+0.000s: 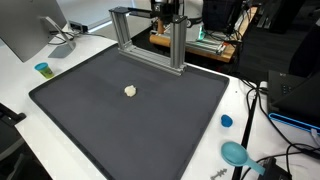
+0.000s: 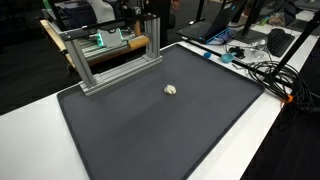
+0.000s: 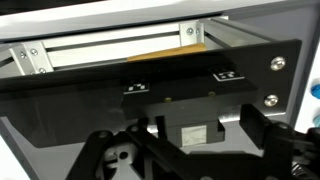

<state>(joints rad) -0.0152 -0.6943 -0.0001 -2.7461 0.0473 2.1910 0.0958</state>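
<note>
White bench [image 1: 18,92], covered for the most part by a dark grey mat [image 1: 120,125], as seen in both exterior views [image 2: 160,135].

An aluminium frame [image 1: 180,45] is stood upright at the far edge of the mat, near the far edge of the bench. It is made of two posts, a top bar and a base rail, and is also seen in an exterior view [image 2: 155,42].

The gripper [image 3: 185,152] is placed at the frame. In the wrist view a rail of the frame [image 3: 110,45] is seen close ahead, with a black plate [image 3: 150,78] carrying screws across it. What the plate belongs to cannot be told. The jaws are seen spread wide, one finger [image 3: 100,150] well apart from its opposite. Nothing is gripped between them, and no contact with the frame can be made out.

A teal round item [image 1: 235,153] is noted on the bare bench toward the near corner, beside the mat. A small blue cap [image 1: 226,121] lies just off the same mat edge. A small blue cup [image 1: 42,69] is stood on the bench at the opposite mat edge.

A small pale lump [image 1: 131,90] lies alone on the mat, about mid-width and nearer the far edge. It is well apart from the frame and the gripper, and is confirmed in an exterior view [image 2: 171,89].
</note>
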